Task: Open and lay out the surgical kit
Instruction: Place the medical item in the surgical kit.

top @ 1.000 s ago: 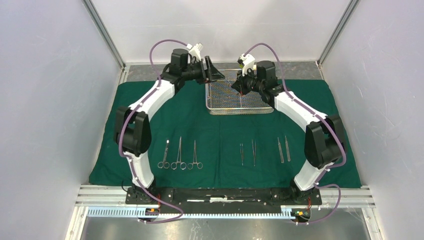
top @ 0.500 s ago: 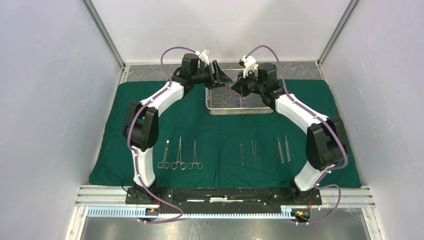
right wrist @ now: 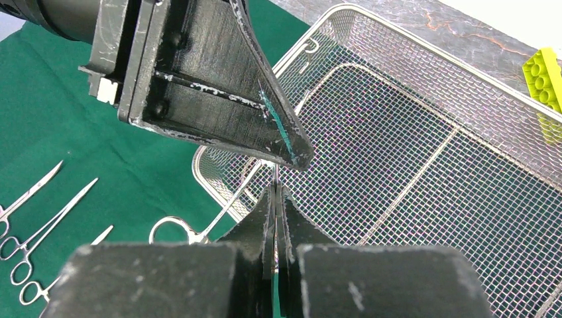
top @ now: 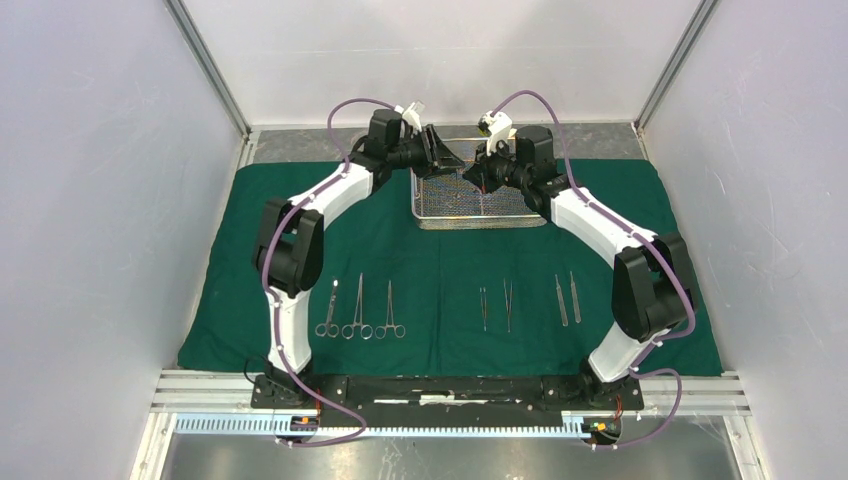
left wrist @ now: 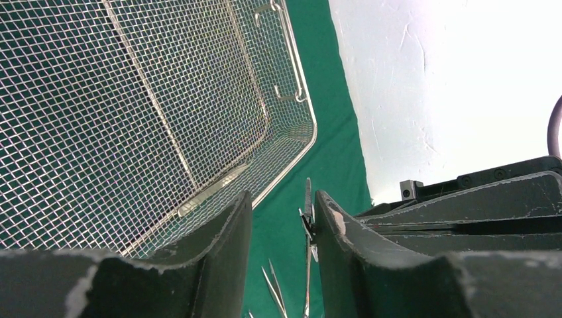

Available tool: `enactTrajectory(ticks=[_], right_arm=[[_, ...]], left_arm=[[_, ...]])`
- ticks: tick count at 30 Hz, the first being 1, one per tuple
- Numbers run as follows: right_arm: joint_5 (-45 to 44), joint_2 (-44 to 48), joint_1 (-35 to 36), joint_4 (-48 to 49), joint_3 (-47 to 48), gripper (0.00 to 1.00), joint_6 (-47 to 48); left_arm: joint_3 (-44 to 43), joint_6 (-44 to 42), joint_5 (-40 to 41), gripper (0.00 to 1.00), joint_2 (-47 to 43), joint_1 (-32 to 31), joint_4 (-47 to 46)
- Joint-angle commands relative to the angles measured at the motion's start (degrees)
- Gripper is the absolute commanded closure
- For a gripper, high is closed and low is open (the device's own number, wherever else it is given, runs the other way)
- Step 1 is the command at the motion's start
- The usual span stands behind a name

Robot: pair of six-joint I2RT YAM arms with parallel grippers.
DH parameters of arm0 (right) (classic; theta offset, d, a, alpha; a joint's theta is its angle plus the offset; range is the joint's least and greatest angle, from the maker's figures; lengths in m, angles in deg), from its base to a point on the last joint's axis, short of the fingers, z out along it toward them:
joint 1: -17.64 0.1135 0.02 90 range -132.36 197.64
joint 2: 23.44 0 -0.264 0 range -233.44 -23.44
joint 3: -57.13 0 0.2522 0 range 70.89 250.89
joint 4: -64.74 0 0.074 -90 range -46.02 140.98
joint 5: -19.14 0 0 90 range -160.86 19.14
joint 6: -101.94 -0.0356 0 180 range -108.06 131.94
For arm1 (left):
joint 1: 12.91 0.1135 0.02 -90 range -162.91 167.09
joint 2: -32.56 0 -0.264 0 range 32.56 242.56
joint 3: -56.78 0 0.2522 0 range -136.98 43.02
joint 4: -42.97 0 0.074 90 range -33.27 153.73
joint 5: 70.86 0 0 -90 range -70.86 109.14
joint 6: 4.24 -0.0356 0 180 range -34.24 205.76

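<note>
Surgical kit (top: 440,270): green drape (top: 620,210) flat; mesh tray (top: 480,223); steel instruments (top: 358,310) aligned

item: yellow-green studded block (right wrist: 545,83) | surface: grey marbled tabletop (right wrist: 464,33)

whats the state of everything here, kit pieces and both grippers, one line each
green drape: unfolded, spread flat on the table
wire-mesh tray: upright on the drape's far side, a flat steel instrument in it
three ring-handled clamps: laid in a row, front left
two tweezers and two scalpel handles: laid in pairs, front centre and right
fourth clamp: lifted above the tray, held
right gripper: shut on the fourth clamp
left gripper: part open, fingers either side of it
</note>
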Motion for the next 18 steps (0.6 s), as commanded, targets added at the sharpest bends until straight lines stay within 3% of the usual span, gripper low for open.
enactTrajectory(ticks=[1, 13, 18], right_arm=[[0.5, 1.1, 0.3, 2.2, 0.0, 1.0, -0.1], [-1.3, 0.5, 0.6, 1.9, -0.4, 1.0, 1.0], [-1.6, 0.1, 0.9, 1.6, -0.3, 1.0, 1.2]], left_arm=[[-2.4, 2.9, -1.5, 0.55, 0.5, -0.3, -2.9], [-2.7, 4.8, -2.3, 0.78, 1.3, -0.4, -4.3], [-3.1, 5.6, -3.0, 0.97, 1.4, -0.4, -5.3]])
